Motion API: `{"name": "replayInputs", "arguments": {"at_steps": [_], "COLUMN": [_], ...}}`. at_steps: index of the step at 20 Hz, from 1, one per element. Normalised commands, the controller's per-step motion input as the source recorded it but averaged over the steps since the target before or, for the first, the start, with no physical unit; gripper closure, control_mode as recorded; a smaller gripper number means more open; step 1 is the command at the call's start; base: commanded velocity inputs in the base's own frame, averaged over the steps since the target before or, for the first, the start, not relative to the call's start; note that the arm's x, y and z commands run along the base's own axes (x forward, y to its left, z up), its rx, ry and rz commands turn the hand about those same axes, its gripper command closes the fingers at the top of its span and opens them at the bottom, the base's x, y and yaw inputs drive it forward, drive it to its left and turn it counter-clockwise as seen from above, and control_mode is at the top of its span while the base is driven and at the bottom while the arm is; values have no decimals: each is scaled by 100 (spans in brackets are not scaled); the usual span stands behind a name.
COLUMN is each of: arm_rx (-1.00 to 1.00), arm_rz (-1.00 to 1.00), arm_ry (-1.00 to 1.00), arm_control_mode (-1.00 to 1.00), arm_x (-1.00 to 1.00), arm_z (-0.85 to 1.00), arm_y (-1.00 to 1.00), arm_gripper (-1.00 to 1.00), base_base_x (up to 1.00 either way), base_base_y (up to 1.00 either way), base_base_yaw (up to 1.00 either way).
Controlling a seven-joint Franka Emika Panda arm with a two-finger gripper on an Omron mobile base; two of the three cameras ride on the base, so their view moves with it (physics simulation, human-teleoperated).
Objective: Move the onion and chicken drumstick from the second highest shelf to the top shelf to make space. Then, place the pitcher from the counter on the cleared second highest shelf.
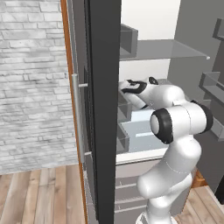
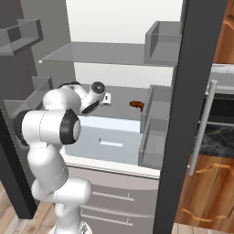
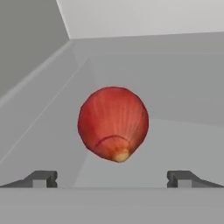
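Facing the onion (image 3: 113, 123) on the second highest shelf (image 3: 183, 148), fingers (image 3: 42, 178) wide apart, nothing between them.

No legible text, label, brand, number or sign is found on any surface shown.
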Motion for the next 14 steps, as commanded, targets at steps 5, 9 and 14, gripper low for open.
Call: {"name": "replayInputs", "arguments": {"at_steps": [5,9,14], "arm_rx": [0,0,0], "arm_rz": [0,0,0], "arm_ry": [0,0,0], "arm_control_mode": [-100,-100,-100], "arm_x": [36,37,39], "arm_z": [-15,-16,-16], "arm_y": [9,9,8], "arm_gripper": [-100,-100,-100], "base_base_x": [0,0,0], "base_base_y": [0,0,0], "base_base_yaw": [0,0,0]}}
